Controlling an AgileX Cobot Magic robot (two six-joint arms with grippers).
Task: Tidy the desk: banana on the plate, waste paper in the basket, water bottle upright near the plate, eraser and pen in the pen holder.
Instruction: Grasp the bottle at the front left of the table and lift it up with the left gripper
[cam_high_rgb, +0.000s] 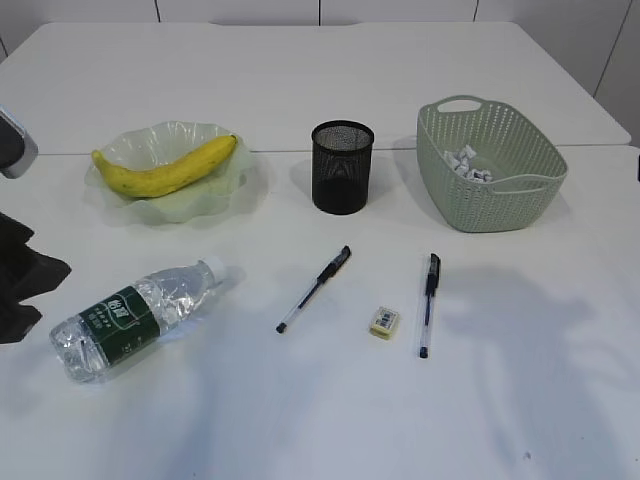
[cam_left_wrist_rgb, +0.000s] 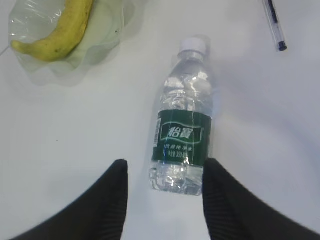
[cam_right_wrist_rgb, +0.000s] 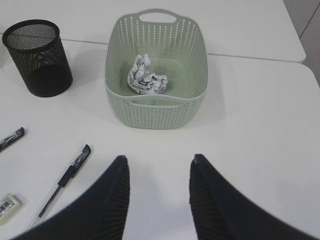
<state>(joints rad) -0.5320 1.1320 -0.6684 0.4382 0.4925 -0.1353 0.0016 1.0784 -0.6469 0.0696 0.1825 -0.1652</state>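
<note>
Two pens lie on the white table (cam_high_rgb: 560, 400), well apart from its near edge, with broad bare surface left in front of them and to the right. One pen (cam_high_rgb: 314, 289) is slanted, its cap toward the mesh pen holder (cam_high_rgb: 342, 167); the other pen (cam_high_rgb: 429, 304) runs nearly straight toward the basket (cam_high_rgb: 490, 165). An eraser (cam_high_rgb: 384, 322) is seen between them (its printing too small to read). A crumpled paper ball (cam_right_wrist_rgb: 145, 77) rests inside the basket. The banana (cam_high_rgb: 165, 168) is laid across the plate (cam_high_rgb: 190, 205), its long axis running left to right, one end raised toward the pen holder. The water bottle (cam_left_wrist_rgb: 184, 125) lies on its side, white cap pointing toward the plate, and carries a green label with white Chinese characters and "350" beneath. The left gripper (cam_left_wrist_rgb: 166, 177) is held with fingers apart, hovering well above the table near the bottle. The right gripper (cam_right_wrist_rgb: 157, 175) is partly open over bare table, just before the basket.
</note>
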